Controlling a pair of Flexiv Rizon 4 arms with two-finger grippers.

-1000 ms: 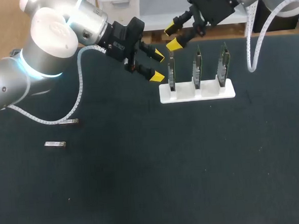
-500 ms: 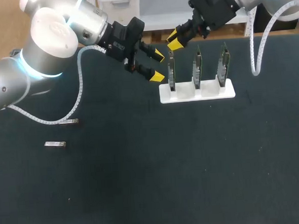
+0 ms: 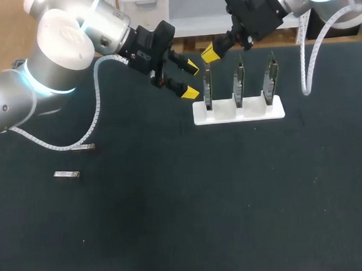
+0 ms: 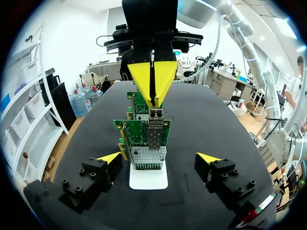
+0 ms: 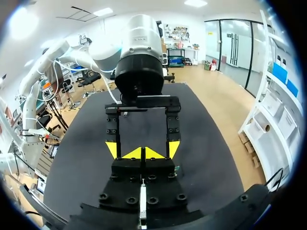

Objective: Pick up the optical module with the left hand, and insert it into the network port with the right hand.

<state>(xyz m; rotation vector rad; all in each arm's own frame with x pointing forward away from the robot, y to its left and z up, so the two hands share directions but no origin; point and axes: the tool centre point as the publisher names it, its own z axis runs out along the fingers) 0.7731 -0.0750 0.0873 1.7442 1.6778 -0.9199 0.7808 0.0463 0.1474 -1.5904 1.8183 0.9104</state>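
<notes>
Two small silver optical modules (image 3: pixel 83 147) (image 3: pixel 66 174) lie on the dark table at the left, far from both grippers. Three green network cards stand upright in a white holder (image 3: pixel 238 113). My left gripper (image 3: pixel 191 79) hangs open just left of the nearest card (image 3: pixel 207 88), empty. In the left wrist view my left gripper (image 4: pixel 158 158) faces that card's metal port (image 4: pixel 154 136). My right gripper (image 3: pixel 210 52) is shut with nothing visible between its tips, just above the same card; its joined yellow tips (image 4: pixel 152 81) show over the card's top. In the right wrist view my right gripper (image 5: pixel 143 153) faces the left gripper's fingers (image 5: pixel 111 148).
The white holder sits near the table's far edge, right of centre. A white corrugated cable (image 3: pixel 96 110) hangs from my left arm over the table's left part. Dark bare table (image 3: pixel 203 201) stretches across the front and middle.
My right gripper's fingers have come together from wide open to shut, above the left card. My left arm and the modules have not moved.
</notes>
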